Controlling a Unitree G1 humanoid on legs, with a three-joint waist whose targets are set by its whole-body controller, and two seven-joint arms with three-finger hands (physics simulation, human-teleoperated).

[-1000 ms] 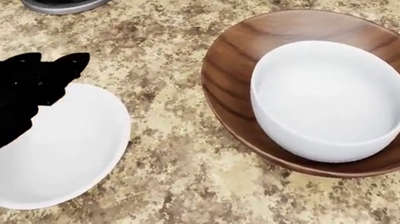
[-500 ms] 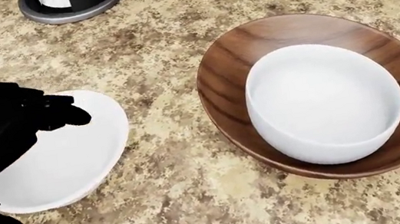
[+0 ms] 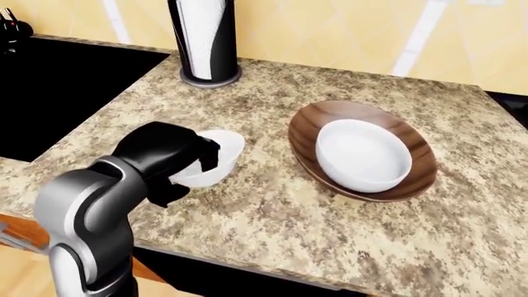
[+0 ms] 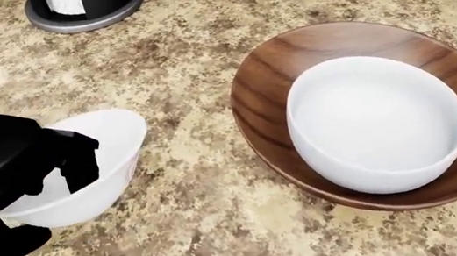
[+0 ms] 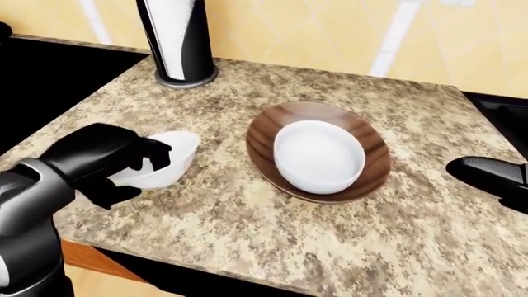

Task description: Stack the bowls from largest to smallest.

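Observation:
A small white bowl [image 4: 107,147] is at the left of the granite counter [image 4: 216,235], tipped up on its side. My left hand [image 4: 47,195] is shut on its left rim, with fingers [image 4: 78,162] curled over the rim into the bowl and the thumb underneath. To the right, a large brown wooden bowl [image 4: 270,76] holds a medium white bowl [image 4: 378,125] nested inside it. My right hand [image 5: 495,176] shows only at the right edge of the right-eye view, away from the bowls, and its fingers are unclear.
A black paper towel holder [image 3: 205,40] stands at the top of the counter. A black cooktop [image 3: 57,86] lies to the left. The counter's near edge [image 3: 247,263] runs along the bottom.
My left hand has closed over the small bowl's rim. The bowl was already tipped up and is now slightly raised. The nested bowls have not moved.

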